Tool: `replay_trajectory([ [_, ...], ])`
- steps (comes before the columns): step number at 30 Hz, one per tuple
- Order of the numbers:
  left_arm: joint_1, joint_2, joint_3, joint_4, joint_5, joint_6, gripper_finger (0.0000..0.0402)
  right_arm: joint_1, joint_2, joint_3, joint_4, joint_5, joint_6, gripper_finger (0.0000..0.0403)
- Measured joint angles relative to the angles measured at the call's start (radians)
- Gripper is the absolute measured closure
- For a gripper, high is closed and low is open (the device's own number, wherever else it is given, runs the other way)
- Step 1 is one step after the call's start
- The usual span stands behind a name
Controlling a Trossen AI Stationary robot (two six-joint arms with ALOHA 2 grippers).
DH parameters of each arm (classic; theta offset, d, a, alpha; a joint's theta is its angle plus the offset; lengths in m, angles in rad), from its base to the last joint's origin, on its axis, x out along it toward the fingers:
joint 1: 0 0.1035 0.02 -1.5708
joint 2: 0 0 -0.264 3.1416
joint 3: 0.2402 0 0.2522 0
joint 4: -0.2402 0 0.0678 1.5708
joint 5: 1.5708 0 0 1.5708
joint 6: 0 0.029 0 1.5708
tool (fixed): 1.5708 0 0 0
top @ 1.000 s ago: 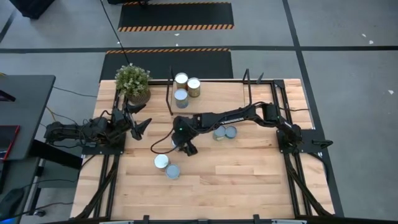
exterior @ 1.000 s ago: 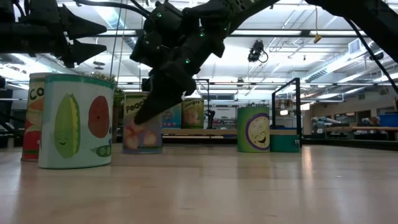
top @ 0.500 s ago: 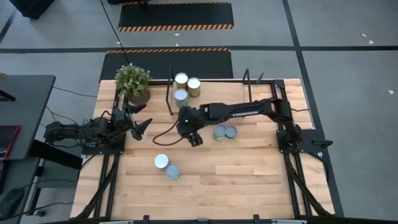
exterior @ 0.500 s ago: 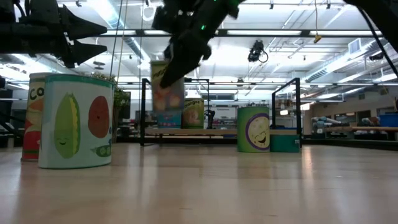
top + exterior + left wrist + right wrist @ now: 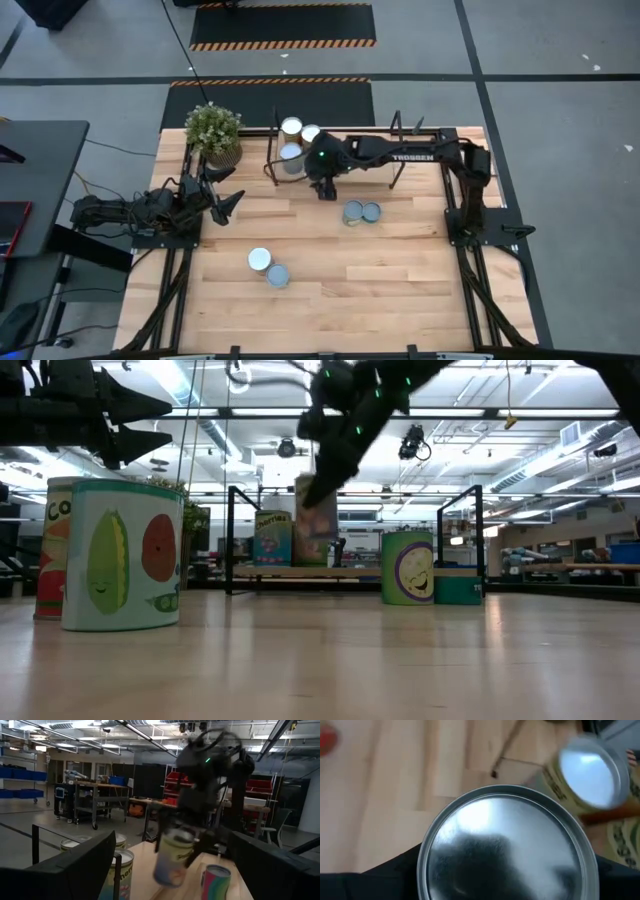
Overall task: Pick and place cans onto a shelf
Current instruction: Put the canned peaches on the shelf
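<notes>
- We see a light wood plank bench (image 5: 380, 270) standing on a grey floor with striped hazard mats; the low view looks into a large workshop hall.
- We count seven cans resting: three on the shelf (image 5: 350, 150), two mid-bench, two nearer the front.
- The right end effector (image 5: 318, 495) pinches an eighth can (image 5: 316, 520) above the shelf.
- The left end effector (image 5: 228, 190) is spread, near the plant (image 5: 213, 130).

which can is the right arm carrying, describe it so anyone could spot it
Find the shelf at the table's far edge. The right gripper hangs at its front, clamping a can in mid-air. Every other can stands on a surface; this one alone floats.
</notes>
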Motion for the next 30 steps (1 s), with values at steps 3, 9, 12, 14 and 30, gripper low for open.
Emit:
replay_trajectory([
  [3,0.0,0.0,0.0,0.0,0.0,0.0,0.001,-0.041,-0.02,-0.109,0.138,-0.006,0.008,0.008],
  [9,0.0,0.0,0.0,0.0,0.0,0.002,0.001,-0.112,-0.038,-0.165,0.269,-0.012,0.01,0.008],
  [12,0.0,0.0,0.0,0.0,0.0,0.002,0.001,-0.142,-0.038,-0.165,0.288,-0.04,0.011,0.008],
  [14,0.0,0.0,0.0,0.0,0.0,0.002,0.001,-0.155,-0.038,-0.165,0.287,-0.06,0.018,0.008],
  [30,0.0,0.0,0.0,0.002,0.0,0.002,0.001,-0.162,-0.036,-0.165,0.346,-0.029,-0.055,0.0076],
])
